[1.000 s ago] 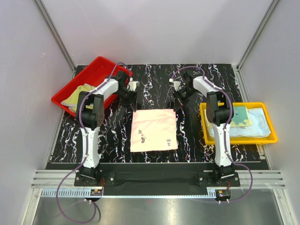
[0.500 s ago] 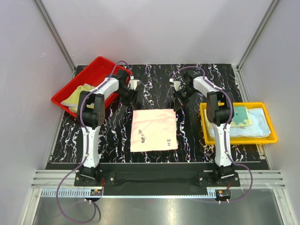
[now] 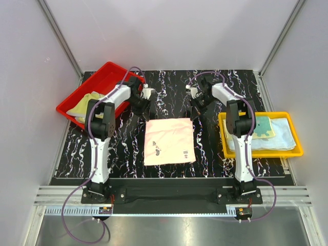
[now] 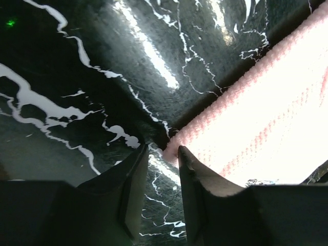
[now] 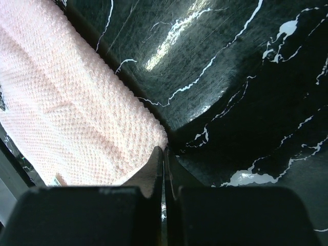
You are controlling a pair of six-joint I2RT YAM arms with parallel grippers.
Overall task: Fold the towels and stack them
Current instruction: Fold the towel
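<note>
- Black marbled table point(image 3: 169, 87), seen from above: one pink towel point(image 3: 169, 141) lies spread flat at the centre, between the two arms, with small dark marks near its near edge.
- Left gripper point(image 4: 163, 149) sits low at the towel's far-left corner. Its jaws are apart, and the corner's tip lies in the gap between them, touching the right-hand finger point(image 4: 197, 179).
- Right gripper point(image 5: 164, 149) is down at the far-right corner with its fingers pressed together. The towel's corner touches their tips, but whether any cloth is pinched cannot be told.
- Red tray point(image 3: 110, 69), at the table's far-left edge, holds a yellow-green towel point(image 3: 87, 102).
- Yellow tray point(image 3: 261, 152), on the right, holds a pale blue towel point(image 3: 282, 137) with a teal towel point(image 3: 264, 125) lying on top.
</note>
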